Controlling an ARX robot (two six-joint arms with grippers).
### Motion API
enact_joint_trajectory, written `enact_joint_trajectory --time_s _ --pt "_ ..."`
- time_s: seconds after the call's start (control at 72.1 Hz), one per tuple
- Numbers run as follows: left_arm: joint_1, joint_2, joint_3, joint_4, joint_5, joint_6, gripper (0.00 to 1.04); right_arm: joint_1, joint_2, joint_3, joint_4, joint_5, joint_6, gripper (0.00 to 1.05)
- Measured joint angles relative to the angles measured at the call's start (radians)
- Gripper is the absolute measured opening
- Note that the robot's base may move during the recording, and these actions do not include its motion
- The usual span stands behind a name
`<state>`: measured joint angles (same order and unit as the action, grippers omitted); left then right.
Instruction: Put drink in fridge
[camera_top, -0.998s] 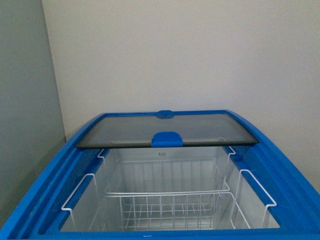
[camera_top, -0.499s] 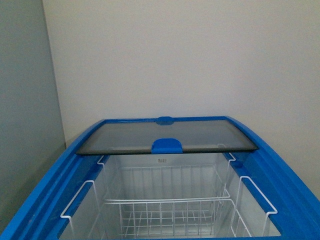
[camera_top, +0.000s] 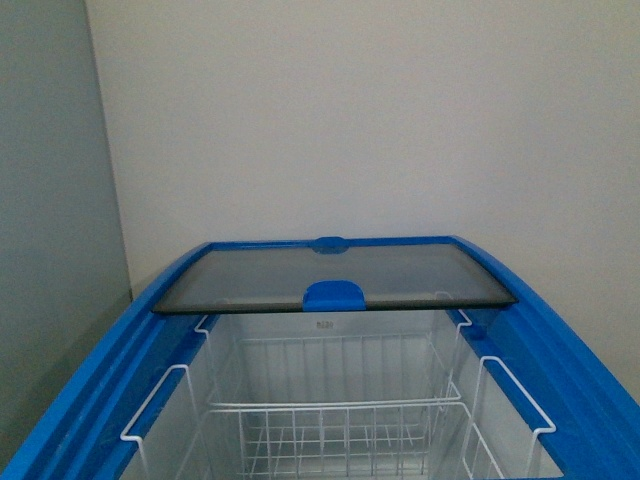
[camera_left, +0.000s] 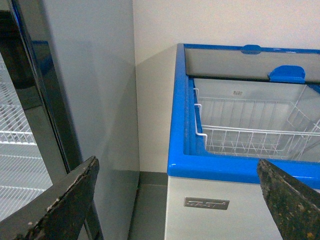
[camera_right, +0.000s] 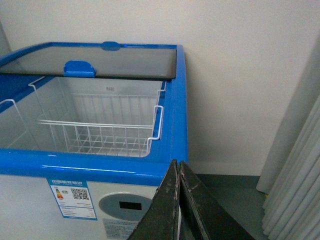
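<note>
- The fridge (camera_top: 330, 350) stood right in front of the robot, its sliding glass lid (camera_top: 335, 278) pushed to the back and the white wire baskets (camera_top: 335, 425) exposed and bare.
- The drink appeared in none of the three views, so its whereabouts could not be told.
- The left pincer (camera_left: 175, 200) hung spread wide beside the fridge's front corner, holding nothing; the right pincer (camera_right: 179, 200) had its fingers pressed together, also holding nothing.
- The task seemed at a start: the fridge was ready, the bottle not in hand.
- The next move probably called for finding and grasping the drink.
- A tall glass-door cabinet (camera_left: 30, 125) was cut off at the edge of the left wrist view.
</note>
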<state>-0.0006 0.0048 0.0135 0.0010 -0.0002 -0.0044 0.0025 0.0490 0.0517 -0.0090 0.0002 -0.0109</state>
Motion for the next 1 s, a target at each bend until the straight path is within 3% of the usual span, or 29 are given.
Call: enact_joint_trajectory --time_s 0.347,0.887,0.998 --pt "0.000 0.000 0.000 0.000 0.000 0.000 0.97 0.000 -0.043 -0.015 0.006 -0.001 -0.001 0.04" --pt "0.000 0.000 0.000 0.000 0.000 0.000 0.97 0.000 -0.043 -0.015 0.006 -0.001 0.000 0.96" --pt "0.000 0.000 0.000 0.000 0.000 0.000 0.97 0.000 -0.043 -0.015 0.006 -0.001 0.001 0.97"
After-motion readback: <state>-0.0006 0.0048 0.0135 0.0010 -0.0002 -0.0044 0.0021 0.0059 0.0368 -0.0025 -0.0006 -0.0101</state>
